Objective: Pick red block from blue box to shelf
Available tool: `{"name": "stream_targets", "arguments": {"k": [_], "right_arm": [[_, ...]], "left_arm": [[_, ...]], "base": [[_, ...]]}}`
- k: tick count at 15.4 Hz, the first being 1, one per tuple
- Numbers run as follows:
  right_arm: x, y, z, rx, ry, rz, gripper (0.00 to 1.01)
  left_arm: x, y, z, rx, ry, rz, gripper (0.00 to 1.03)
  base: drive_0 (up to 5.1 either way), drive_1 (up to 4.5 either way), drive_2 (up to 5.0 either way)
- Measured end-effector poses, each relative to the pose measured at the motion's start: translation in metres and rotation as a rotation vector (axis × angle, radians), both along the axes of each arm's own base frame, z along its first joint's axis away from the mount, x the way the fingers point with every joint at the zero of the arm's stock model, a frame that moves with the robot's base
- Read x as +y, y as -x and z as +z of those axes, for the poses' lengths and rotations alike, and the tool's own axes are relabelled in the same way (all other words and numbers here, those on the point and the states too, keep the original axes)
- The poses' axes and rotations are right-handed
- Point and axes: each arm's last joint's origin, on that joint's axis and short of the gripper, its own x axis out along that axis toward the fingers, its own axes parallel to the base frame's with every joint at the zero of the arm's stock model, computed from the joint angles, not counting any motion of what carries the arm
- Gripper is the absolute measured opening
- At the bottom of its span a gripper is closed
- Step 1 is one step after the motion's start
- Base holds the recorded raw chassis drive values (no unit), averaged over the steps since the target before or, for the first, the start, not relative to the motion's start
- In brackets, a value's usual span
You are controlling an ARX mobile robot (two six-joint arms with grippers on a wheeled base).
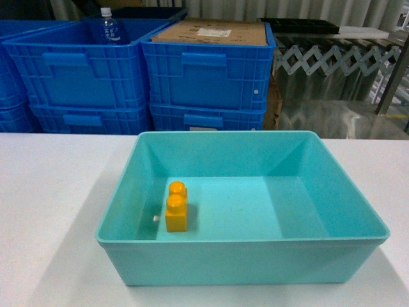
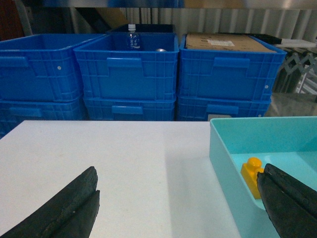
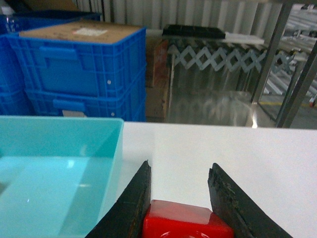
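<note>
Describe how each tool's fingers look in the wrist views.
Left tool: two black fingers with a matte, slightly rough surface, thick and tapering toward blunt rounded tips; a seam runs along the left one. Right tool: two black fingers of the same kind, wedge-shaped, with worn, speckled edges. No cables, markings or arm links show in any view; the head view shows neither tool.

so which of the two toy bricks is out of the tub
The red block, clamped in the right gripper over the white table. The yellow brick lies inside the blue box.
</note>
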Motion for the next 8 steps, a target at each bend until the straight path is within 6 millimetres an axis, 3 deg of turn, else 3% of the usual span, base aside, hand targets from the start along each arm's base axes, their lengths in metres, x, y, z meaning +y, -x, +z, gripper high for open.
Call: {"name": "stream_targets", "arguments": {"k": [5, 8], "right_arm": [[0.000, 0.022, 0.001, 0.000, -0.003, 0.002, 0.29], [0.000, 0.025, 0.004, -0.023, -0.004, 0.002, 0.29]], "left_arm": [[0.000, 0.000, 0.000, 0.000, 0.000, 0.000, 0.98], [0.000, 0.000, 0.000, 0.000, 0.000, 0.000, 0.98]], "base": [[0.0, 0.00, 0.0], [0.0, 0.00, 0.0]]}}
